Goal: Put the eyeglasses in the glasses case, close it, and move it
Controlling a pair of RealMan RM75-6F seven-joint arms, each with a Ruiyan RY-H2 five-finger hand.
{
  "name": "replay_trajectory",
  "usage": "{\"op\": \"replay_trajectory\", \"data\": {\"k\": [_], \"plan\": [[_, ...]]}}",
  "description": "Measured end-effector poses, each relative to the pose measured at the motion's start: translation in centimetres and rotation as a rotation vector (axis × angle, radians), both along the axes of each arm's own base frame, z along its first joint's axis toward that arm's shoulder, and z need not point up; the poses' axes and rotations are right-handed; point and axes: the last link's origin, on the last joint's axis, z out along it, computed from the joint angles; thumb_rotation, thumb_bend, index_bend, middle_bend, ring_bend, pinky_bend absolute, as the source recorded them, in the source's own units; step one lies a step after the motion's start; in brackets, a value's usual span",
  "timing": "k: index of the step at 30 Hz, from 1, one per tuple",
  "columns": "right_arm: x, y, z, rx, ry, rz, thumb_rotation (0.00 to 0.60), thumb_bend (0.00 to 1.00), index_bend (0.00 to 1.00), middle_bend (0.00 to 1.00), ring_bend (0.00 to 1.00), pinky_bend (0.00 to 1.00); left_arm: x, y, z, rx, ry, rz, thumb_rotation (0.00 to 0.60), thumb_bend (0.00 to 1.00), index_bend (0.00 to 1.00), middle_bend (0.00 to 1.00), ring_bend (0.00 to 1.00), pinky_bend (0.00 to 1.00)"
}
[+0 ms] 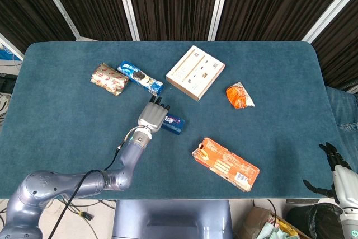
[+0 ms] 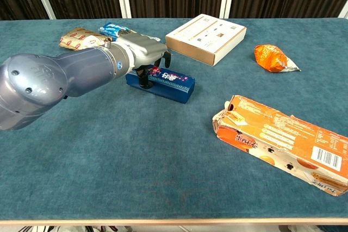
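Observation:
No eyeglasses or glasses case shows in either view. My left hand lies over the left end of a small dark blue box near the middle of the blue table. It grips the box, thumb down the near side and fingers curled over the far side. My right hand hangs off the table's right edge at the lower right of the head view, with its fingers spread and nothing in them.
A flat white box lies at the back centre. An orange snack bag is to its right. An opened orange carton lies near the front. A blue cookie packet and a brown wrapped pack sit back left.

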Motion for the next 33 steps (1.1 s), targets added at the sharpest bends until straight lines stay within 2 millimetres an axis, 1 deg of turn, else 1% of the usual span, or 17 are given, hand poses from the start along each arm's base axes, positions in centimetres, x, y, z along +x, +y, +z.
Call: {"op": "replay_trajectory", "data": {"k": [2, 6, 9, 15, 19, 23, 25, 27, 31, 33], "plan": [[0.0, 0.0, 0.0, 0.001, 0.000, 0.000, 0.600, 0.26, 0.12, 0.05, 0.13, 0.16, -0.1, 0.0, 0.0, 0.001, 0.003, 0.002, 0.600, 0.36, 0.21, 0.31, 0.07, 0.10], [0.0, 0.0, 0.0, 0.004, 0.001, -0.003, 0.600, 0.26, 0.12, 0.05, 0.13, 0.16, -0.3, 0.0, 0.1, -0.002, 0.013, 0.008, 0.600, 0.31, 0.12, 0.15, 0.02, 0.08], [0.0, 0.0, 0.0, 0.005, 0.002, -0.002, 0.600, 0.26, 0.12, 0.05, 0.13, 0.16, -0.3, -0.2, 0.3, -0.003, 0.026, 0.005, 0.600, 0.29, 0.08, 0.09, 0.00, 0.08], [0.0, -0.1, 0.0, 0.002, 0.004, 0.000, 0.600, 0.26, 0.12, 0.05, 0.13, 0.16, 0.0, -0.8, 1.0, -0.001, 0.021, -0.007, 0.600, 0.28, 0.07, 0.05, 0.00, 0.08], [0.0, -0.1, 0.0, 0.002, 0.008, 0.002, 0.600, 0.26, 0.12, 0.05, 0.13, 0.16, 0.3, -1.4, 2.4, 0.013, 0.011, -0.021, 0.600, 0.28, 0.07, 0.05, 0.00, 0.08], [0.0, -0.1, 0.0, 0.001, 0.016, 0.005, 0.600, 0.26, 0.12, 0.05, 0.13, 0.16, 0.0, -2.2, 4.6, 0.050, -0.010, -0.034, 0.600, 0.28, 0.07, 0.04, 0.00, 0.08], [-0.1, -0.1, 0.0, -0.002, 0.021, 0.005, 0.600, 0.26, 0.12, 0.05, 0.13, 0.16, -0.3, -2.6, 5.8, 0.065, -0.017, -0.034, 0.600, 0.28, 0.07, 0.04, 0.00, 0.08], [-0.1, -0.1, 0.1, -0.004, 0.028, 0.005, 0.600, 0.26, 0.12, 0.05, 0.13, 0.16, -1.0, -3.2, 7.5, 0.085, -0.022, -0.030, 0.600, 0.28, 0.07, 0.03, 0.00, 0.08], [0.0, -0.2, 0.2, -0.011, 0.046, 0.015, 0.600, 0.26, 0.12, 0.05, 0.13, 0.16, -3.1, -4.6, 11.3, 0.143, -0.041, -0.006, 0.600, 0.28, 0.06, 0.02, 0.00, 0.08], [0.0, -0.2, 0.2, -0.011, 0.057, 0.024, 0.600, 0.26, 0.12, 0.05, 0.13, 0.16, -4.6, -5.6, 13.5, 0.173, -0.069, 0.022, 0.600, 0.28, 0.06, 0.02, 0.00, 0.08]]}}
